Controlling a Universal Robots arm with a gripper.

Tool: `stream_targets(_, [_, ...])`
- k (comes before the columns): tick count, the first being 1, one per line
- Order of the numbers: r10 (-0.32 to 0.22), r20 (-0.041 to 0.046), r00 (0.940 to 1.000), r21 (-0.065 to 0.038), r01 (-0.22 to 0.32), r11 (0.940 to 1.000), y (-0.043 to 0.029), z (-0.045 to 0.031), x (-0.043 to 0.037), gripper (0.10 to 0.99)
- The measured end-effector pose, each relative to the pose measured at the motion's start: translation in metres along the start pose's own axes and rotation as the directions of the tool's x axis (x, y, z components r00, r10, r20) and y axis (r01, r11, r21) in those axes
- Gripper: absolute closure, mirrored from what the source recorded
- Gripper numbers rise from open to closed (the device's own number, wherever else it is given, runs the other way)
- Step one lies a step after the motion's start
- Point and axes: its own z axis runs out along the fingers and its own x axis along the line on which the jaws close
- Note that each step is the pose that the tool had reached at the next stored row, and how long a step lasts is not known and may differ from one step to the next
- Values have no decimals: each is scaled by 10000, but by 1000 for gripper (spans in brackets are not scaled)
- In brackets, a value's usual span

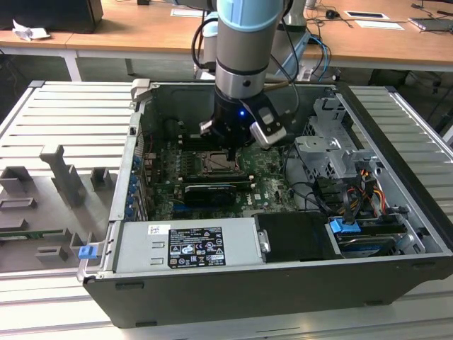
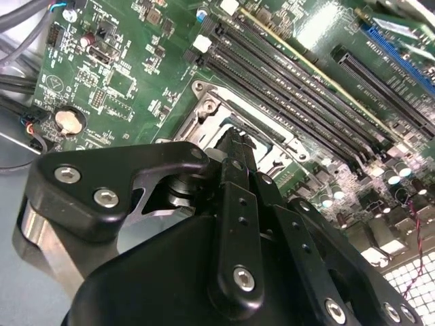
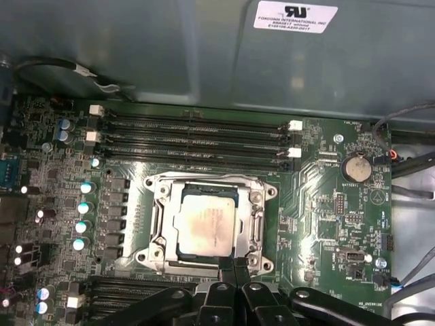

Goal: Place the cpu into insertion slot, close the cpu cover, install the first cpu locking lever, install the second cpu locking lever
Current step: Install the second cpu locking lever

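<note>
open space above cpu (image 3: 206, 226), memory slots (image 3: 194, 139) flanking socket, case wall (image 3: 204, 47) beyond them

The cpu (image 3: 206, 227), a flat square chip with a pale silvery-beige, faintly stained face, lay level inside the insertion slot (image 3: 178, 252), its edges parallel to the socket's thin metal rim. The cpu cover (image 3: 158, 212), a silvery square frame with a large cut-out middle, sat around the chip. In the exterior view the insertion slot (image 1: 212, 164) sat mid-board.
</note>
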Motion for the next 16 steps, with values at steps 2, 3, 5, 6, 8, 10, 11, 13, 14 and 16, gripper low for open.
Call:
stream_targets(2, [-1, 0, 10000, 0, 1, 10000, -19, -2, 1, 980])
stream_targets(3, [0, 0, 10000, -1, 0, 10000, -31, -3, 3, 980])
stream_targets(5, [-1, 0, 10000, 0, 1, 10000, -44, -4, 3, 980])
stream_targets(6, [-1, 0, 10000, 0, 1, 10000, -49, -4, 3, 980])
stream_targets(8, [0, 0, 10000, 0, 0, 10000, -78, -5, 6, 980])
stream_targets(10, [2, -11, 10000, -4, -2, 10000, -103, 5, 14, 980])
stream_targets(11, [1, -12, 10000, -7, -1, 10000, -111, 8, 16, 980])
stream_targets(13, [2, -13, 10000, -6, -2, 10000, -119, 10, 18, 980])
stream_targets(14, [1, -13, 10000, -7, -1, 10000, -126, 11, 19, 980])
stream_targets(16, [1, -13, 10000, -8, -1, 10000, -147, 10, 22, 980])
